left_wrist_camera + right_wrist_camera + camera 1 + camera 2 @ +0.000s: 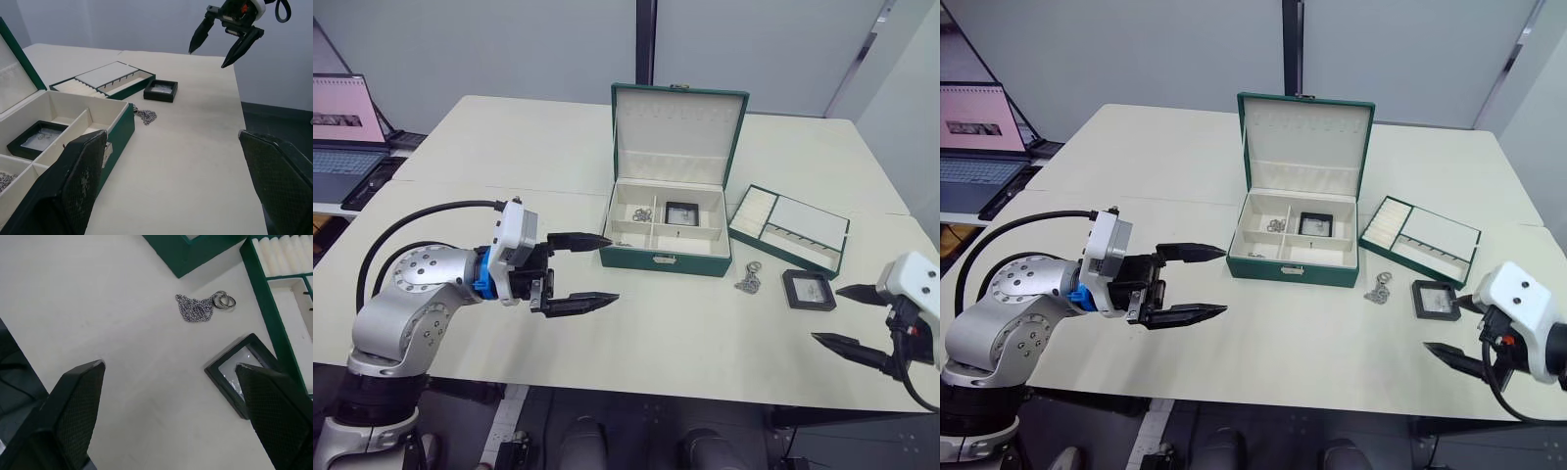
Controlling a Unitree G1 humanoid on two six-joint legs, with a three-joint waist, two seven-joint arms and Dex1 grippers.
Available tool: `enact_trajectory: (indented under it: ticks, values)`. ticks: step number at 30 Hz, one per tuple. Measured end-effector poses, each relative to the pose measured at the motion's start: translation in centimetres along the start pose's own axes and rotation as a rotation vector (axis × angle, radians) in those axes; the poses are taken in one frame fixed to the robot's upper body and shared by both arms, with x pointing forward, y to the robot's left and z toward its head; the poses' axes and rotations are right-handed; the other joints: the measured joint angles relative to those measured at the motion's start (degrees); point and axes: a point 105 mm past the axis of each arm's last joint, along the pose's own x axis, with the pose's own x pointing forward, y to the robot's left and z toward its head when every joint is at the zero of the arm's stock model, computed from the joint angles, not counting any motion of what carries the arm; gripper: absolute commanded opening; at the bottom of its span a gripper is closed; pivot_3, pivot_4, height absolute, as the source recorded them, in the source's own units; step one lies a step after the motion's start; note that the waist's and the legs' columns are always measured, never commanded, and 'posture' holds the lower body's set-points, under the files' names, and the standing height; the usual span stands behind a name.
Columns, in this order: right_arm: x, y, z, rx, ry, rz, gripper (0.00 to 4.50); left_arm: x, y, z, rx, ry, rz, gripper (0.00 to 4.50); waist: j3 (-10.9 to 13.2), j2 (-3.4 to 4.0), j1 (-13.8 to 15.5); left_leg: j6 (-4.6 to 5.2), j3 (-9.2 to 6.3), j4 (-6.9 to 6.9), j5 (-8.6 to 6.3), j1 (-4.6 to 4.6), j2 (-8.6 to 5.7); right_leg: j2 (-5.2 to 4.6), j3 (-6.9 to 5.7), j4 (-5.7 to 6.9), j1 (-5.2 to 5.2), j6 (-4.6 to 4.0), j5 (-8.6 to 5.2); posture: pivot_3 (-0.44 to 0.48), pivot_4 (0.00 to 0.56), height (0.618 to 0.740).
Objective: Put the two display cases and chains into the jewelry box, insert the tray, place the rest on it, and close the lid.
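- Left gripper [582, 271] hovers open, near left of the jewelry box [668, 258].
- Right gripper [852, 315] hangs open, empty, by a display case [808, 290] on the table.
- Loose chain [749, 280] lies between the display case and the jewelry box.

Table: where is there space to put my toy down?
Bare table lies between the left gripper and the chain, in front of the jewelry box. It's crowded right of the box: tray, chain, display case.

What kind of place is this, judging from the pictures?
Probably an office or lab room set up for robot trials, not a home or shop: a large plain cream table, an open laptop on a side desk, and bare grey partition walls behind.
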Motion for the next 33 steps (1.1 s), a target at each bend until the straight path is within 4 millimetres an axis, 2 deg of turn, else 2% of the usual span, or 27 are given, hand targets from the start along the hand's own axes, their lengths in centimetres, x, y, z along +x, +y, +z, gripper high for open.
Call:
enact_trajectory:
  ticks: [5, 11, 16, 23, 32, 33]
  values:
    - [1.2, -2.9, -1.2, -0.067, 0.086, 0.015, 4.50, -0.1, -0.1, -0.5, -0.012, 0.003, 0.007, 4.46, 0.1, 0.14, -0.2, 0.00, 0.03, 0.02, 0.00, 0.01, 0.02, -0.01, 0.01, 0.01, -0.03, 0.00, 0.00, 0.000, 0.150, 0.740]
    - [3.4, -4.3, -2.6, -0.120, 0.160, 0.072, 4.50, -0.3, -0.1, -0.9, -0.004, 0.006, 0.020, 4.46, 0.2, 0.32, -0.3, -0.01, 0.06, 0.05, 0.01, 0.01, 0.02, -0.03, 0.03, 0.01, -0.05, -0.01, 0.00, 0.000, 0.150, 0.740]
    - [5.2, -4.0, -3.6, -0.166, 0.187, 0.150, 4.50, -0.4, -0.4, -1.5, -0.010, 0.010, 0.028, 4.46, 0.2, 0.38, -0.4, -0.20, 0.07, 0.06, 0.12, 0.01, 0.03, -0.03, 0.03, 0.03, -0.06, -0.01, 0.00, 0.000, 0.150, 0.740]
    - [6.6, -4.2, -4.3, -0.209, 0.204, 0.187, 4.50, -0.6, -0.6, -1.9, -0.015, 0.012, 0.032, 4.46, 0.2, 0.41, -0.6, -0.21, 0.07, 0.07, 0.12, 0.01, 0.04, -0.03, 0.02, 0.05, -0.05, -0.01, 0.00, 0.000, 0.150, 0.740]
    - [7.3, -4.4, -4.7, -0.221, 0.216, 0.198, 4.50, -0.7, -0.8, -2.2, -0.017, 0.014, 0.036, 4.46, 0.2, 0.47, -0.7, -0.21, 0.07, 0.08, 0.12, 0.01, 0.03, -0.04, 0.01, 0.05, -0.05, -0.01, 0.00, 0.000, 0.150, 0.740]
    - [7.4, -4.4, -4.7, -0.219, 0.215, 0.200, 4.32, -0.7, -0.8, -2.2, -0.018, 0.014, 0.036, 4.49, 0.2, 0.47, -0.7, -0.21, 0.07, 0.08, 0.12, 0.01, 0.03, -0.03, 0.02, 0.05, -0.05, -0.01, 0.01, 0.000, 0.150, 0.740]
